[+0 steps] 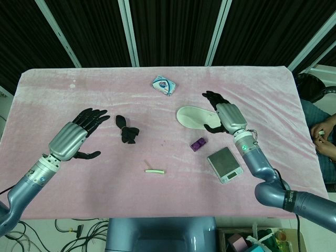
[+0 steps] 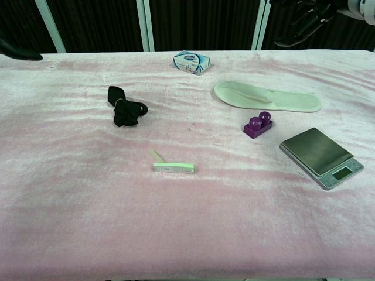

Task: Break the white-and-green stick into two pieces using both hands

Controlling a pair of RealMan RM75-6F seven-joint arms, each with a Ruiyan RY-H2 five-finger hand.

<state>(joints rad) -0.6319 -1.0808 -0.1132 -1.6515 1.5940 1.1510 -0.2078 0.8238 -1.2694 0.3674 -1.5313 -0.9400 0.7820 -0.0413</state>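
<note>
The white-and-green stick [image 1: 155,171] lies flat on the pink table near its front middle, and the chest view shows the stick [image 2: 173,168] as a short pale bar with a thin green sliver beside it. My left hand [image 1: 79,132] hovers over the left of the table with fingers spread, empty, well left of the stick. Only a dark fingertip of the left hand [image 2: 20,54] shows in the chest view. My right hand [image 1: 223,114] hangs open above the white slipper, up and right of the stick; the right hand [image 2: 310,14] shows at the chest view's top edge.
A black strap [image 1: 126,130] lies left of centre. A white slipper [image 1: 195,117], a purple block [image 1: 198,144] and a small digital scale [image 1: 224,164] sit on the right. A blue-and-white packet [image 1: 164,85] rests near the back. A person sits at the far right edge.
</note>
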